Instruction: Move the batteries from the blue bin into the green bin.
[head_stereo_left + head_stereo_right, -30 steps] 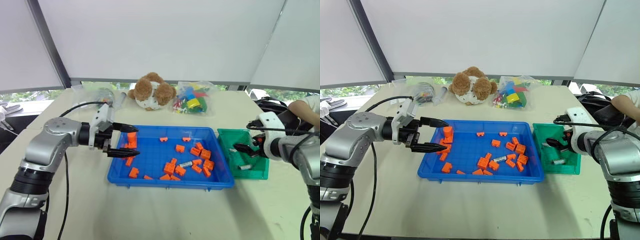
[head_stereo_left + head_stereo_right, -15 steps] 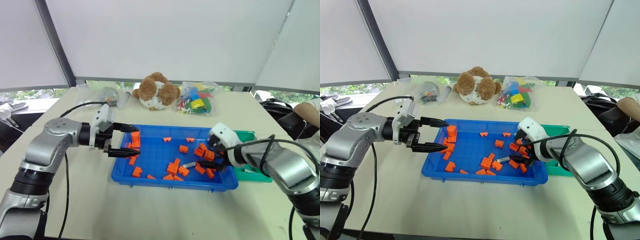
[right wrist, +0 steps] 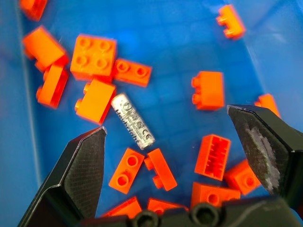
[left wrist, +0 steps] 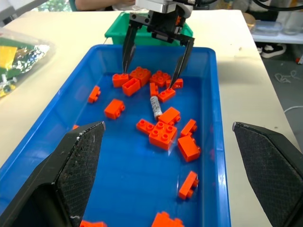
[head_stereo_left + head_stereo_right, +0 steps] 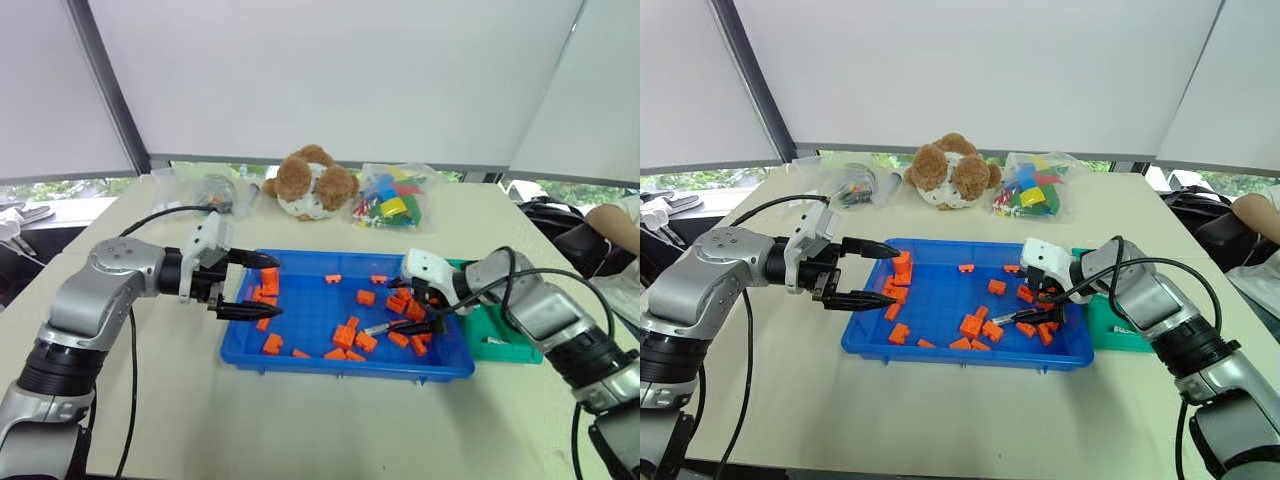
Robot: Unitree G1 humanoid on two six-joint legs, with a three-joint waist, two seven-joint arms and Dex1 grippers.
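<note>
The blue bin (image 5: 300, 355) lies in the middle of the counter (image 5: 300, 420), its long side along the near edge; the green bin (image 5: 520, 345) stands touching its right end; orange bricks (image 5: 340, 336) are scattered over the blue floor, thickest toward the right end; one battery (image 5: 377, 327) lies loose among them near the right end, flat on the floor, with bricks just beside it but not on it; another battery (image 5: 493, 341) lies in the green bin.

The right tool (image 5: 418, 318) hangs over the right end of the blue bin, pointing down, its jaws wide and empty; in the left wrist view its fingertips stand among the bricks just beyond the battery; in the right wrist view the battery (image 3: 133, 120) lies between the two spread fingers, touched by neither.

The left tool (image 5: 260, 288) hovers over the left end of the blue bin, pointing along it toward the right, jaws wide and holding nothing.

At the far edge of the counter sit a plush bear (image 5: 310, 182), a clear bag of coloured blocks (image 5: 392, 198) to its right and another clear bag (image 5: 205, 187) to its left.
</note>
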